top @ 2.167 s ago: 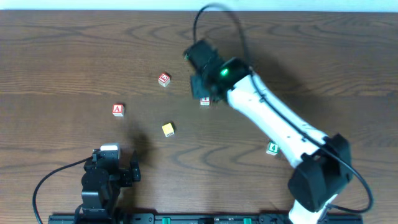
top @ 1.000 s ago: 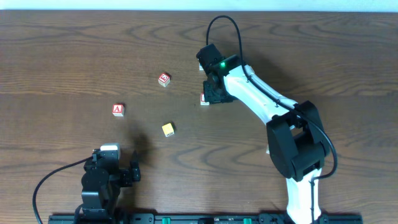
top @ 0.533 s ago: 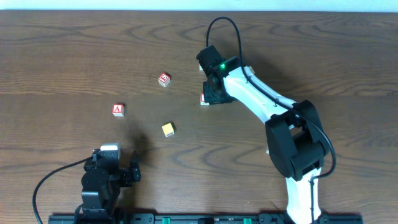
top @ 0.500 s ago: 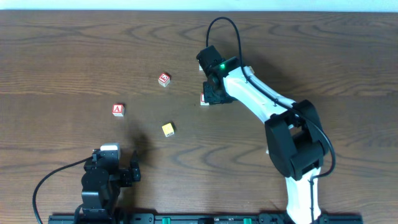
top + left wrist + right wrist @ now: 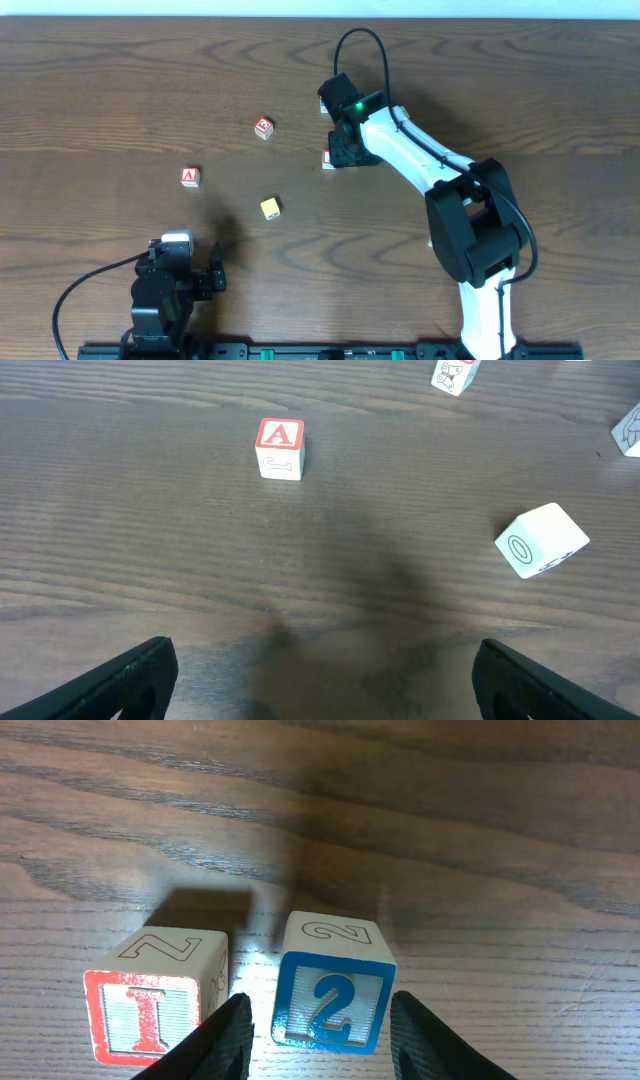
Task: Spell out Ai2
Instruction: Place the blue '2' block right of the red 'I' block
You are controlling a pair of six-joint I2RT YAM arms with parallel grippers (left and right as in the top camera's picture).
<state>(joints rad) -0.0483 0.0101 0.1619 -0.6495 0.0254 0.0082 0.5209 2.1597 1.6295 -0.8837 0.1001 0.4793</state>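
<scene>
At the far middle of the table [image 5: 120, 80], the right gripper [image 5: 318, 1008] is down over the 2 cube [image 5: 330, 992]. One dark finger [image 5: 215, 1040] sits in the narrow gap between that cube and the I cube [image 5: 150, 1010], and the other is close by the 2 cube's right side. The jaws flank the cube closely on both sides, but I cannot tell whether they press it or stand just off it. Both cubes rest upright on the wood, side by side and just apart. In the right wrist view the I cube is on the left and the 2 cube on the right, with the red I and the blue 2 facing the camera. From overhead the right arm [image 5: 420, 160] reaches in from the near right. Its gripper hides the 2 cube, and only an edge of the I cube shows at its left. The A cube [image 5: 190, 177] lies well apart to the left, alone, red letter up. Between it and the pair are a red-topped cube [image 5: 264, 127], farther back, and a yellow cube [image 5: 270, 207], nearer. The left gripper [image 5: 325, 655] is low at the near left edge, jaws wide apart and holding nothing. Its wrist view shows the A cube ahead, with the yellow cube off to the right showing a ringed O on its near face.
</scene>
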